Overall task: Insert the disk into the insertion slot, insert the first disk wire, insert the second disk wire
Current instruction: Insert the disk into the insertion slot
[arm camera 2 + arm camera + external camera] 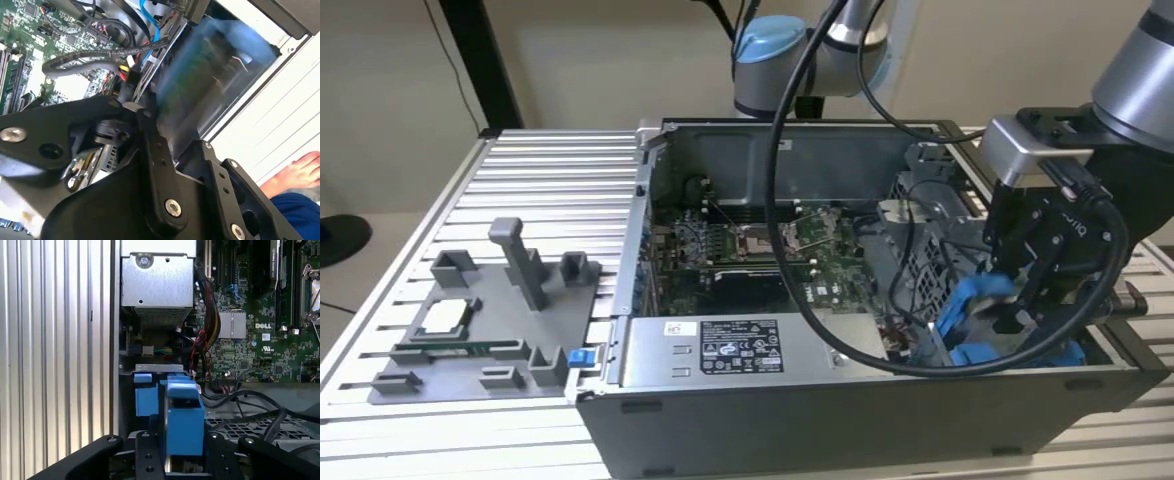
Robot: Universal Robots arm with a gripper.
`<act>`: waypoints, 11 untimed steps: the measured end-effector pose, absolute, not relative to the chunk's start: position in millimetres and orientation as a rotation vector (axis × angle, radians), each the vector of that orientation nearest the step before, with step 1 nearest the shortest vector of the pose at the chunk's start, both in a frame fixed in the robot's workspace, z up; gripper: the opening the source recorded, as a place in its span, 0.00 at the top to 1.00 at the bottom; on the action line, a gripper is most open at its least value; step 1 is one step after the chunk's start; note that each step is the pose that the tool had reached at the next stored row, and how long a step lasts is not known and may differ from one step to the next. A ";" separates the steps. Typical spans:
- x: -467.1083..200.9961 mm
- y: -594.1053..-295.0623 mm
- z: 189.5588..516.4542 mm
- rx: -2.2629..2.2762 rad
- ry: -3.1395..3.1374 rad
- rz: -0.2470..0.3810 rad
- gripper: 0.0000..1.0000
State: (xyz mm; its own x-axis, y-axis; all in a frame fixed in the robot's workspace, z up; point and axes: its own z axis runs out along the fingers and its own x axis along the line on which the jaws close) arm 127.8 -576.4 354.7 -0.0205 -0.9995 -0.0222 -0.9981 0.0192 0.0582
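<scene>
One silver-grey rectangular hard drive clipped in a bright blue plastic carrier frame (977, 318) lies tilted inside the open grey metal computer case (854, 410). It is at the case's near corner on the exterior view's right, just beside the perforated grey metal drive cage (921, 262). It looks partly lowered towards its slot rather than seated. The tilt probably lets its leading end find the opening while the other end stays clear of the case wall. The jaws are opening to let go of the blue frame at its end, and in the first wrist view the black fingers (148, 455) are on either side of it. Loose black cables (250, 400) lie near the disk, and I cannot tell whether any wire is plugged into it. Farther in sit the green motherboard (767, 250) and the grey labelled power-supply box (720, 348). The case stands on a ribbed aluminium counter (534, 190), with a grey plastic fixture tray (474, 330) towards the counter's edge on the exterior view's left.
</scene>
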 end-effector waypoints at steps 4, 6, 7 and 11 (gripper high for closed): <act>127.8 -576.4 354.6 2.181 -2.225 -0.089 0.00; 127.8 -576.4 354.5 2.181 -2.225 -0.089 0.00; 127.8 -576.4 354.5 2.181 -2.225 -0.089 0.00; 127.9 -576.4 354.4 2.181 -2.225 -0.089 0.00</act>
